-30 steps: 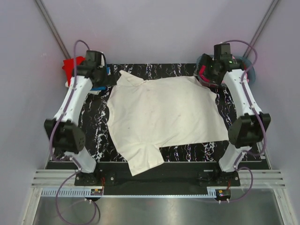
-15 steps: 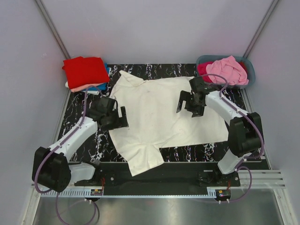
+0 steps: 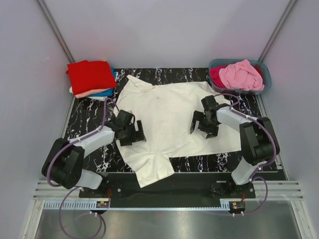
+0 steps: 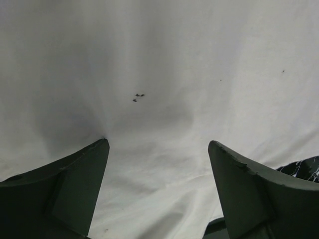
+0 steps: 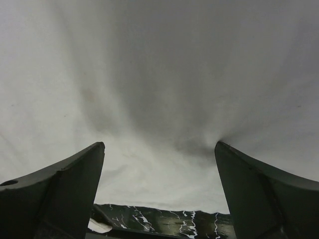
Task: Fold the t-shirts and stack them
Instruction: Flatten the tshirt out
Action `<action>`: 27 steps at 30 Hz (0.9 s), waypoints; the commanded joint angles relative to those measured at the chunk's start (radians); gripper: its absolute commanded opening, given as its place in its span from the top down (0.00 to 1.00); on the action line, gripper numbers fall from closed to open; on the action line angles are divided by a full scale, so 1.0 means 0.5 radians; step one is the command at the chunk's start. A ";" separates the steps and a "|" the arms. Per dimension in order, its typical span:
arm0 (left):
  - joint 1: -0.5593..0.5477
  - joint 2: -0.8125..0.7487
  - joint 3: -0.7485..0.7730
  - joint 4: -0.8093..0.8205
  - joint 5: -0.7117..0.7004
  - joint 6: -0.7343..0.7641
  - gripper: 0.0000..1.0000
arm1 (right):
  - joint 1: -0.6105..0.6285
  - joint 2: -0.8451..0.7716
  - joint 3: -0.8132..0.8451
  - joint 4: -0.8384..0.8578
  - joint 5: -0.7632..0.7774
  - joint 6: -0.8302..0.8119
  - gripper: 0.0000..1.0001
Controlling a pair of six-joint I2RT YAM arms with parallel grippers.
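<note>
A large cream t-shirt [image 3: 169, 117] lies spread flat on the black marbled table [image 3: 89, 117]. My left gripper [image 3: 133, 133] is open and low over the shirt's left side; the cream cloth [image 4: 164, 99] fills the left wrist view between its fingers. My right gripper [image 3: 202, 124] is open and low over the shirt's right side; the cream cloth [image 5: 159, 89] fills the right wrist view too. A folded red shirt [image 3: 90, 74] tops a stack with salmon and blue layers at the back left. Pink [image 3: 241, 73] and magenta shirts lie bunched in the tub.
The grey-blue plastic tub [image 3: 265, 79] stands at the back right corner. The shirt's lower sleeve [image 3: 154, 172] hangs toward the table's near edge. Grey walls close in on both sides and the back.
Both arms have swung from the back corners down onto the cream shirt, the left toward its left side, the right toward its right side. The shirt has not moved.
</note>
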 commanded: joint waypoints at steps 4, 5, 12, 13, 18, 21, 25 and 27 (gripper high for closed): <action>0.077 -0.297 -0.053 -0.305 -0.127 -0.082 0.12 | 0.075 -0.229 -0.356 0.141 -0.260 0.173 0.00; 0.087 -0.359 -0.047 -0.364 -0.127 -0.082 0.12 | 0.087 -0.288 -0.399 0.140 -0.273 0.174 0.00; 0.111 -0.905 0.006 -0.785 -0.238 -0.158 0.07 | 0.179 -0.834 -0.743 0.083 -0.457 0.397 0.00; 0.121 -0.933 0.018 -0.845 -0.237 -0.171 0.07 | 0.182 -0.932 -0.753 0.055 -0.463 0.404 0.00; 0.121 -1.050 0.198 -1.100 -0.280 -0.140 0.09 | 0.185 -1.132 -0.505 -0.261 -0.353 0.337 0.00; 0.121 -1.121 0.370 -1.116 -0.338 -0.030 0.09 | 0.182 -1.089 -0.177 -0.320 -0.245 0.232 0.00; 0.121 -1.041 0.563 -1.085 -0.415 0.215 0.11 | 0.195 -0.652 0.558 -0.442 -0.126 0.030 0.00; 0.121 -0.992 0.561 -0.969 -0.400 0.289 0.13 | 0.204 -0.464 0.802 -0.455 -0.129 -0.075 0.01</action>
